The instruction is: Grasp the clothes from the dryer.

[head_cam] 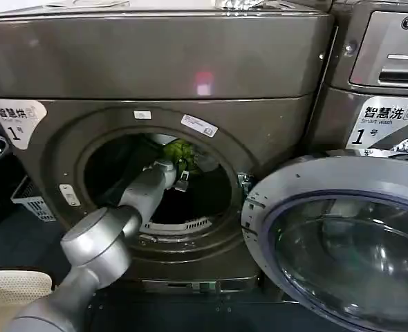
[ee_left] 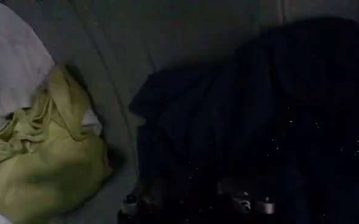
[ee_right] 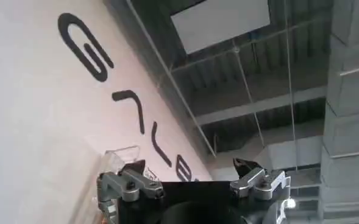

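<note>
One open left gripper sits in the dryer, clothes at its 12 o'clock; closing now risks gripping nothing.

Soft matt cloth clothes; glossy metal dryer.

This looks like a shared laundry room, perhaps a self-service one. Two big front-loading machines stand side by side, the dryer and a second machine, each with a numbered sticker. A laundry basket stands on the floor.
</note>
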`<action>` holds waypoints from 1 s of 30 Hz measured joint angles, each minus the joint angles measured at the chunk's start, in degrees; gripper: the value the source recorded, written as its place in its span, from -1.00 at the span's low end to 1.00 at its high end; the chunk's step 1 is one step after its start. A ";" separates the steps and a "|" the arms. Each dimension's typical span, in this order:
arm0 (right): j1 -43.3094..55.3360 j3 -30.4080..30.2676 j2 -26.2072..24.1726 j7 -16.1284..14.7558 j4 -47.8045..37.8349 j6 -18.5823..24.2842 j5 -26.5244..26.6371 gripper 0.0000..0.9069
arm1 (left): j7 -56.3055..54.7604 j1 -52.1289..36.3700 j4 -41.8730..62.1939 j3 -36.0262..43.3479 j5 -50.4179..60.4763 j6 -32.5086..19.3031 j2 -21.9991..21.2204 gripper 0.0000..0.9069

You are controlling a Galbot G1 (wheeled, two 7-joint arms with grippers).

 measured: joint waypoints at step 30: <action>0.11 -0.63 0.80 0.16 1.29 -0.23 -0.14 1.00 | -11.33 9.46 -19.99 -23.73 -10.93 3.92 6.98 -1.00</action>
